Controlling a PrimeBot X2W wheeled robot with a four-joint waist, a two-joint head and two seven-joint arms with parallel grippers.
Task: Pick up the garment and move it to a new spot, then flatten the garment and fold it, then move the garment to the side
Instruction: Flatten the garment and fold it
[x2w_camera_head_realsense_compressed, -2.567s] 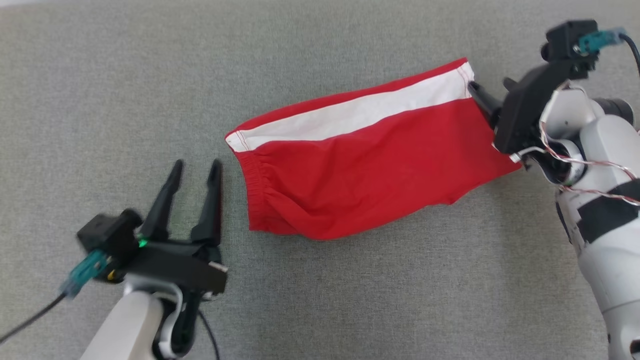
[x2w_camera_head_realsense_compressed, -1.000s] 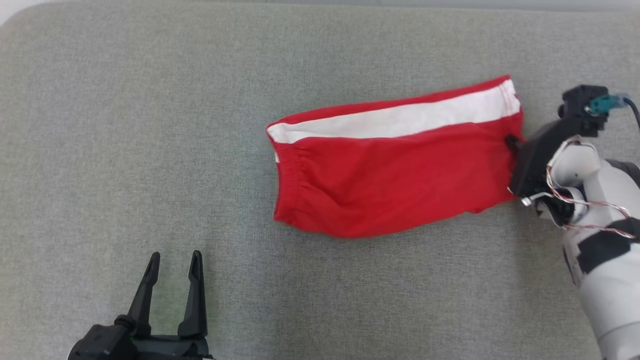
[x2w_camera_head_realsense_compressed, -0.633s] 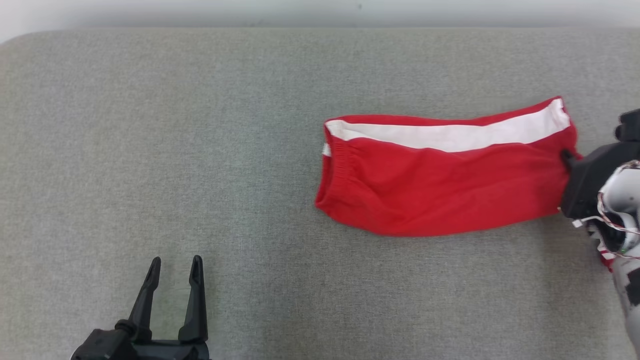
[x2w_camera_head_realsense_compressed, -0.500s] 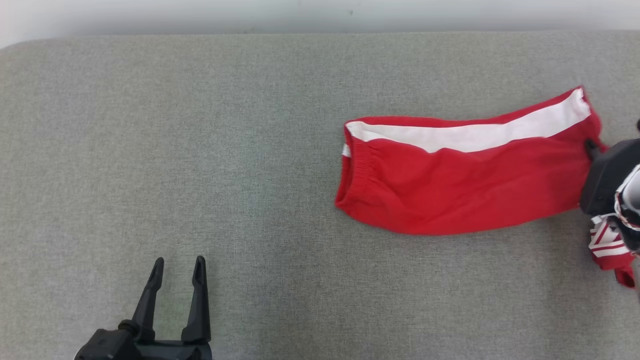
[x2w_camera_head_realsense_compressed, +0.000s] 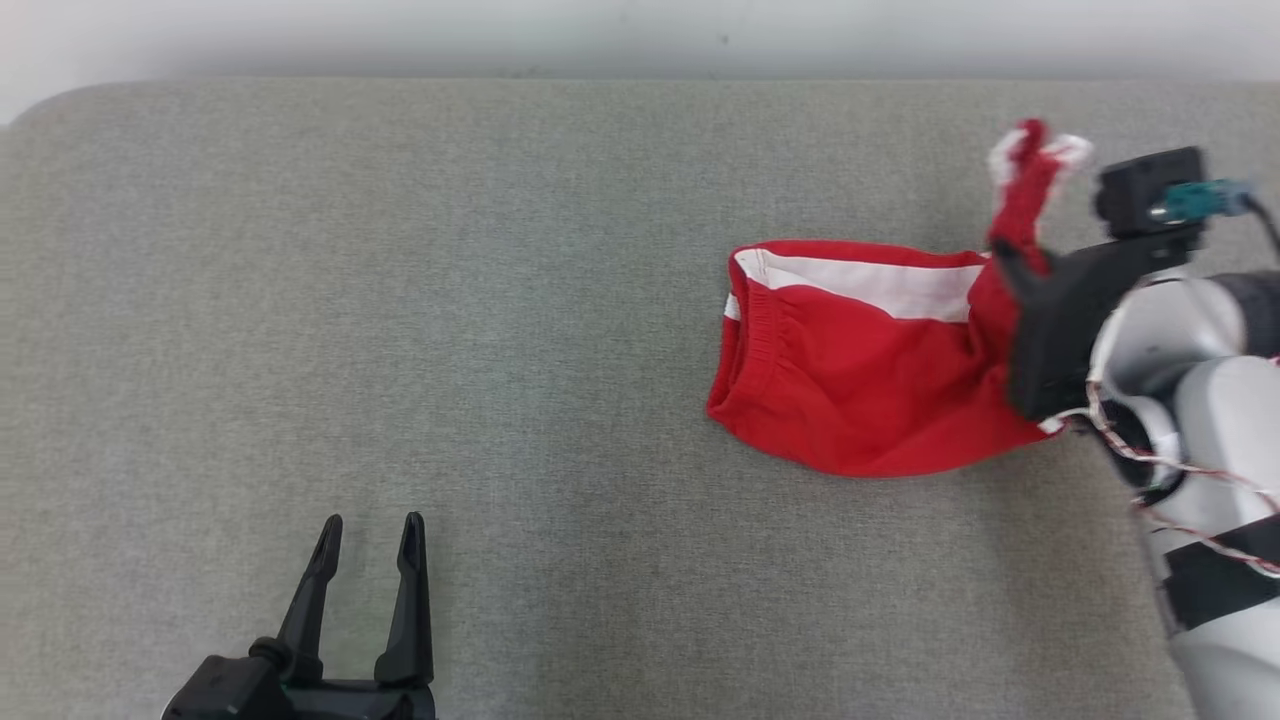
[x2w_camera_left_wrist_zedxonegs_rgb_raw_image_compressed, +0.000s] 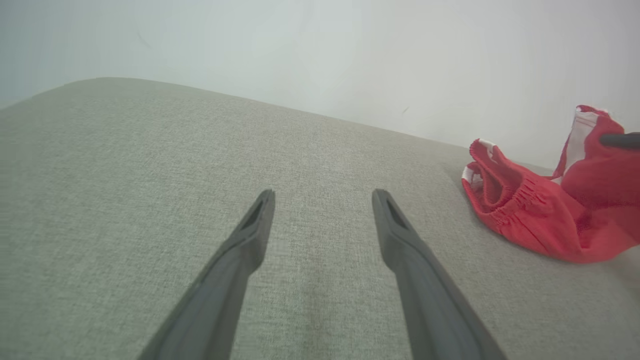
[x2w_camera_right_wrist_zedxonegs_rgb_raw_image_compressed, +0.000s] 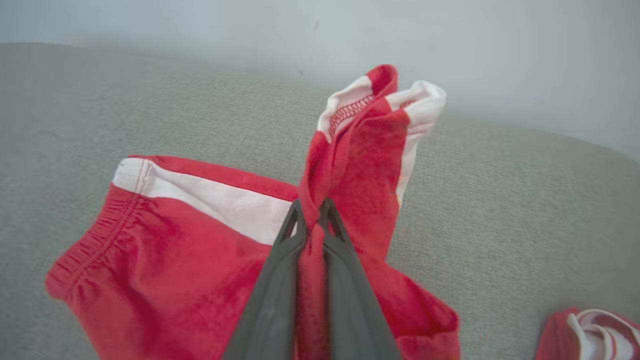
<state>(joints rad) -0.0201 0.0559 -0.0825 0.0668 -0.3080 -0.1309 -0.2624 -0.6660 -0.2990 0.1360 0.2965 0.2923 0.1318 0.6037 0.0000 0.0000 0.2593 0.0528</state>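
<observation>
My right hand (x2w_camera_right_wrist_zedxonegs_rgb_raw_image_compressed: 312, 210) is clamped on the garment (x2w_camera_head_realsense_compressed: 860, 400), leg end raised to be folded over toward the waistband (x2w_camera_head_realsense_compressed: 748, 345). My left hand (x2w_camera_head_realsense_compressed: 370, 520), fingers spread, rests well apart from it.

— What's changed on your right side?

— Your right gripper (x2w_camera_right_wrist_zedxonegs_rgb_raw_image_compressed: 310, 207) has pulled the red shorts (x2w_camera_head_realsense_compressed: 860, 400) up by the leg. The hem end (x2w_camera_head_realsense_compressed: 1030, 160) lay flat and stretched out before. Now it stands bunched above the fingers, and the shorts look shorter.

— And your left?

— Your left gripper (x2w_camera_head_realsense_compressed: 372, 520) was just beside the waistband (x2w_camera_head_realsense_compressed: 750, 340). Now it's well apart from it.

— The camera?

— It's tilted up, so you now see the grey padded surface's (x2w_camera_head_realsense_compressed: 400, 300) far edge and the wall (x2w_camera_head_realsense_compressed: 600, 35).
</observation>
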